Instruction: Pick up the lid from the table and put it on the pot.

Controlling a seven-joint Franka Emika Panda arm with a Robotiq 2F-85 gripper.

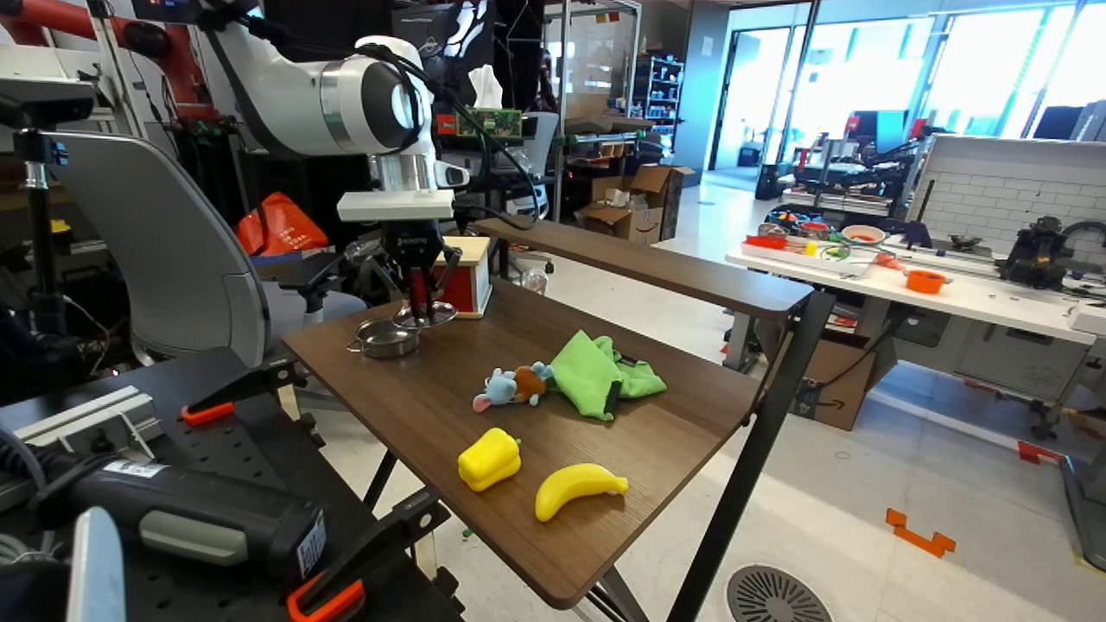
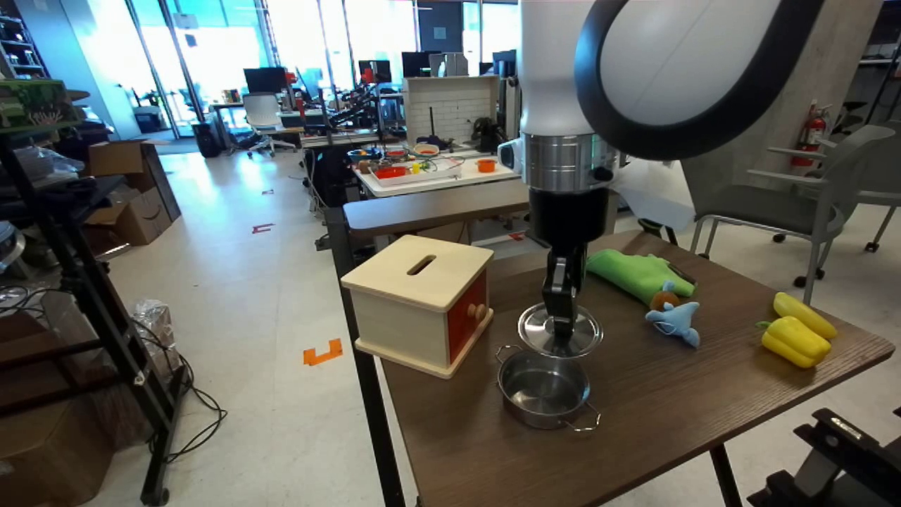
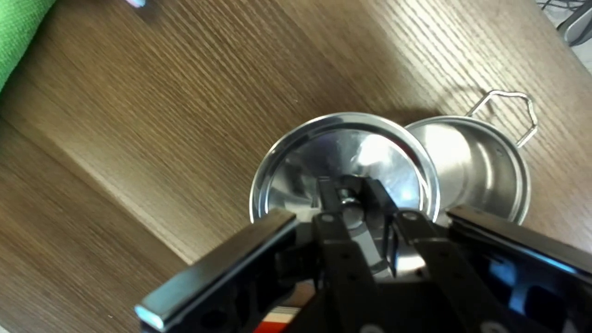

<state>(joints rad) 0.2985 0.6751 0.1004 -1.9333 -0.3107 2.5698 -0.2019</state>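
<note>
The lid is a shiny silver round disc with a knob; it shows in both exterior views (image 1: 444,314) (image 2: 533,331) and in the wrist view (image 3: 342,148). My gripper (image 1: 422,316) (image 2: 563,332) (image 3: 349,194) points down with its fingers closed around the knob. The lid hangs roughly level, raised above the table. The pot (image 1: 389,341) (image 2: 542,396) (image 3: 483,169) is silver, shallow and uncovered, with wire handles, and stands upright on the table. In the wrist view the lid overlaps the pot's left part and hides it. The lid is beside the pot, not centred over it.
A wooden box with a red front (image 1: 469,275) (image 2: 422,310) stands close to the gripper. A green cloth (image 1: 592,376) (image 2: 637,274), a blue plush toy (image 1: 501,387) (image 2: 676,322), a yellow pepper (image 1: 490,460) and a banana (image 1: 577,489) lie farther along the table. A raised shelf (image 1: 639,263) runs along one edge.
</note>
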